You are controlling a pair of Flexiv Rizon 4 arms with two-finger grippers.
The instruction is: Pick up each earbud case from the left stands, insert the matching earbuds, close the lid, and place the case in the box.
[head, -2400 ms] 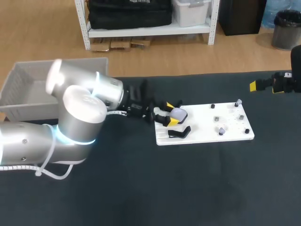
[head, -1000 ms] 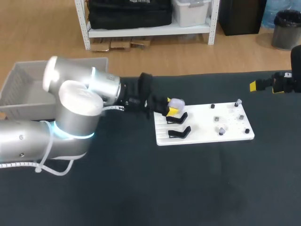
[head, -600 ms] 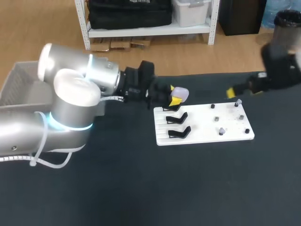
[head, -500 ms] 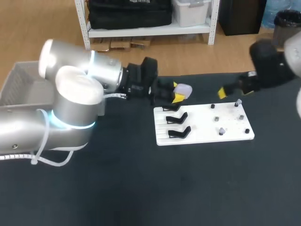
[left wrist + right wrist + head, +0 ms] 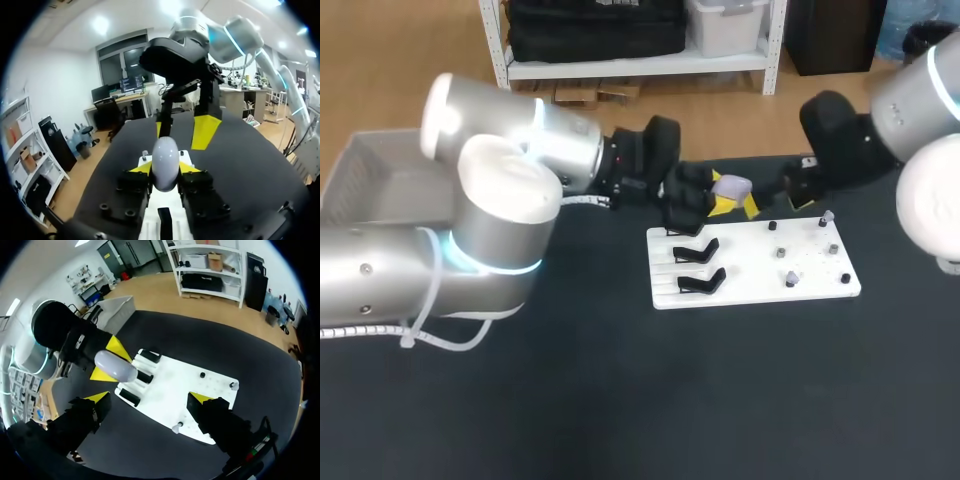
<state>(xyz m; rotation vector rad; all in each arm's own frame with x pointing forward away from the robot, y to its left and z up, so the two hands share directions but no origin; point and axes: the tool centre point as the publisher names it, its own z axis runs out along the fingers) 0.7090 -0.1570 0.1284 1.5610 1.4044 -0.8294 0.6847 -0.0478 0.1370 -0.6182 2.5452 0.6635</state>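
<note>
A lavender earbud case (image 5: 731, 186) is in the air over the back left of the white board (image 5: 760, 285), with my left gripper (image 5: 718, 203) shut on it. In the left wrist view the case (image 5: 165, 159) stands upright between the yellow tips of that gripper (image 5: 165, 169). My right gripper (image 5: 767, 196) is open just right of the case, not touching it. In the right wrist view its fingers (image 5: 150, 397) are spread wide, and the case (image 5: 116, 366) lies ahead of them. Small earbuds (image 5: 790, 278) sit on pegs at the board's right.
Three black stands (image 5: 696, 250) (image 5: 702, 282) remain on the board's left part, all without a case. A grey box (image 5: 365, 185) sits at the table's far left, behind my left arm. Dark table surface lies open in front of the board.
My left gripper has lifted the case off its stand and carried it up and to the right. My right arm has swung in from the far right, close to the case.
</note>
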